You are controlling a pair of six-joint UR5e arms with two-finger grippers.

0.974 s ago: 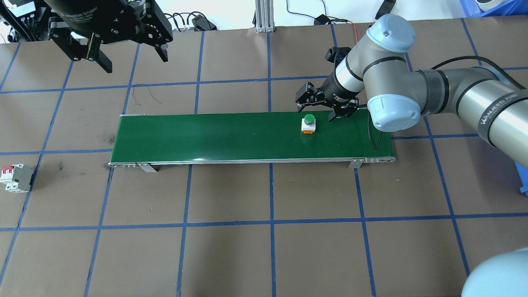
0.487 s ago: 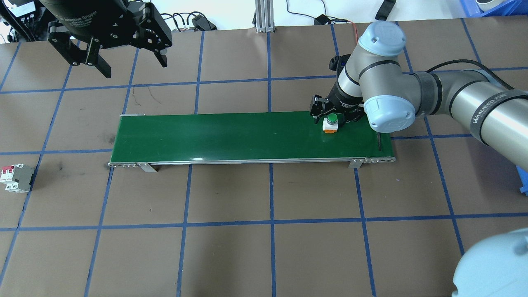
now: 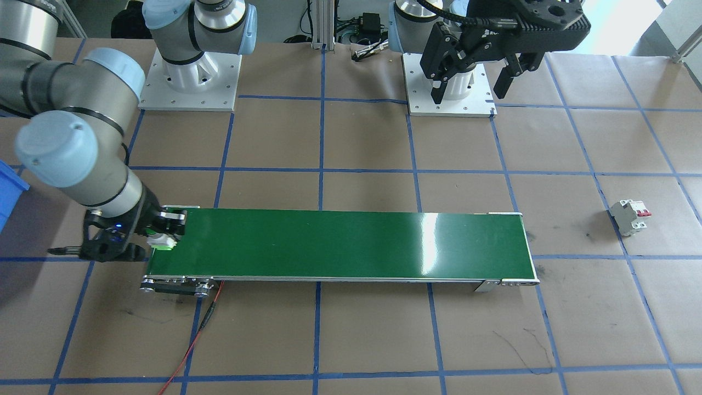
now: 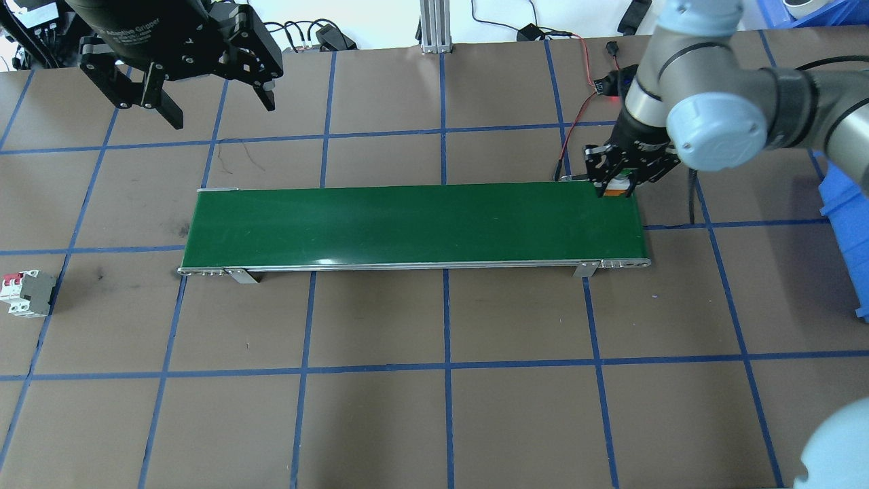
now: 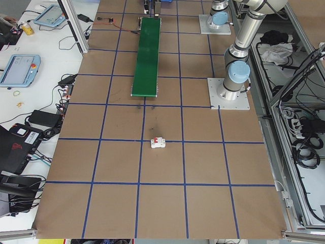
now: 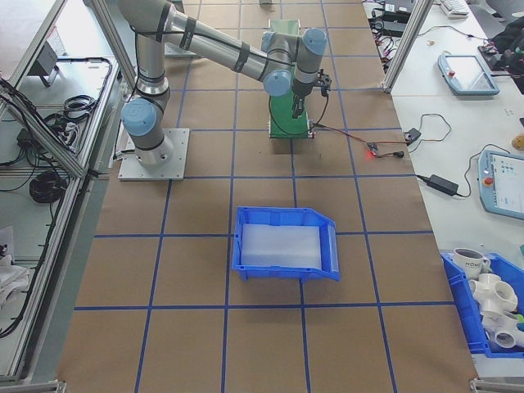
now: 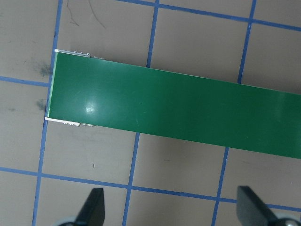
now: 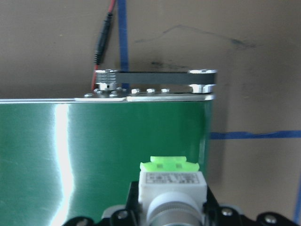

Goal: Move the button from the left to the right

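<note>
Jaws of right gripper clamp the button; blue bin empty.

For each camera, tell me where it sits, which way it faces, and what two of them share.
Front-facing: across the table, facing the robot; both arms and bases.
Overhead: behind the robot, looking down; right end effector holds the button, left end effector open.
Left side: table end, along the conveyor.
Right side: opposite end; blue bin near.
Left wrist: down on the conveyor, fingertips showing.
Right wrist: button close up.
Left-side and overhead views share the circuit breaker.
</note>
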